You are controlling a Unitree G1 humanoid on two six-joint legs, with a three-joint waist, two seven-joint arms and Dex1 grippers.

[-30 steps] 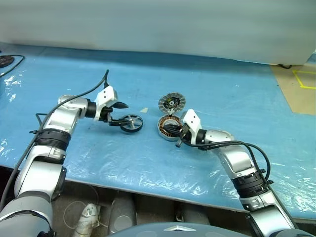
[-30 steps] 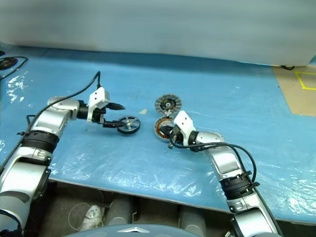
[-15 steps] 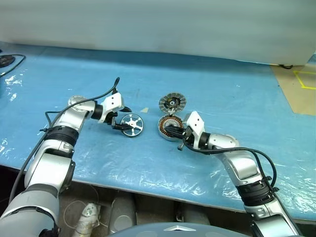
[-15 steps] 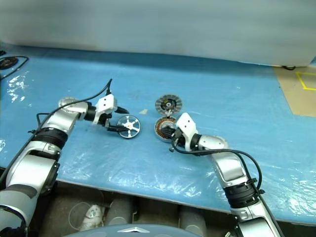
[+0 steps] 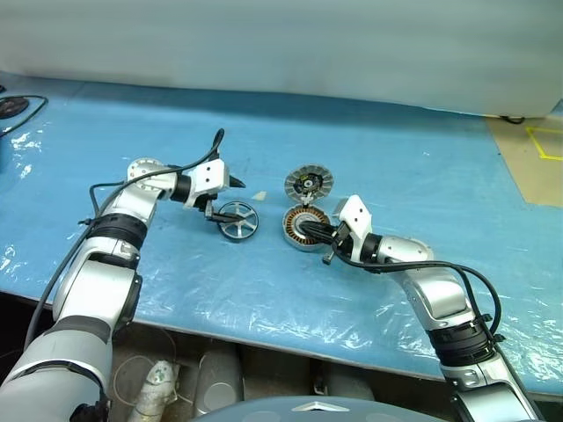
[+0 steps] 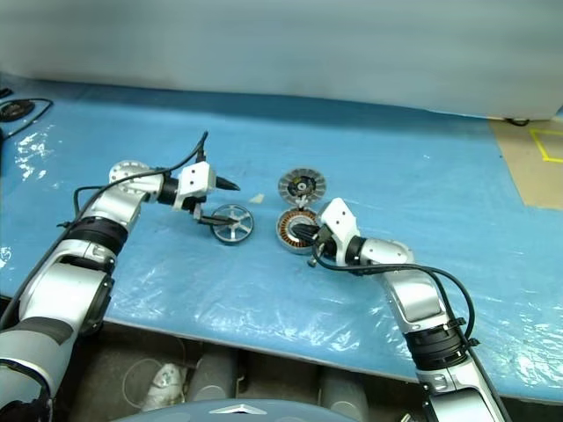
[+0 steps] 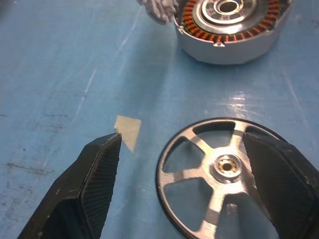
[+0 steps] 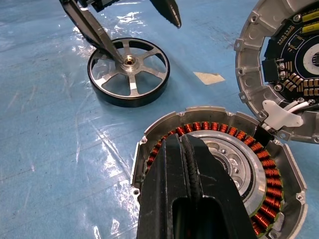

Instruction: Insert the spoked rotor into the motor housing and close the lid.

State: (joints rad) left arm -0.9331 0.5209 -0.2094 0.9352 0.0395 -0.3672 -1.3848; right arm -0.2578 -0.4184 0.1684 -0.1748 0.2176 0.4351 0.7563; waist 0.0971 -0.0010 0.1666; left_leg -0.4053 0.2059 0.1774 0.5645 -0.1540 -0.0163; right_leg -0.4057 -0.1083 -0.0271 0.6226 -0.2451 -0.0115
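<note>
The spoked rotor (image 5: 237,220), a dark wheel with silvery spokes, is held up off the blue table, left of the motor housing (image 5: 305,228). The housing's copper windings show in the right wrist view. The ribbed silver lid (image 5: 308,183) lies just behind the housing and touches its rim. My left gripper (image 5: 227,200) is open at the rotor. One of its fingers (image 8: 92,27) reaches over the rotor's spokes, and the other hangs past the far rim. It carries the rotor on one finger. My right gripper (image 5: 321,234) is shut and empty. Its fingers (image 8: 189,199) lie over the housing's near rim and point at its centre.
A small beige scrap of tape (image 5: 257,195) lies between the rotor and the lid. The blue plastic-covered table (image 5: 396,167) ends at a front edge near me. A brown board with yellow tape (image 5: 537,149) sits at the far right, and a black cable (image 5: 13,107) at the far left.
My left wrist has rolled and its forearm has swung in toward the rotor, with the gripper still open. The rotor has tilted with the gripper, and the housing and lid stay in place. My right gripper stays shut at the housing.
</note>
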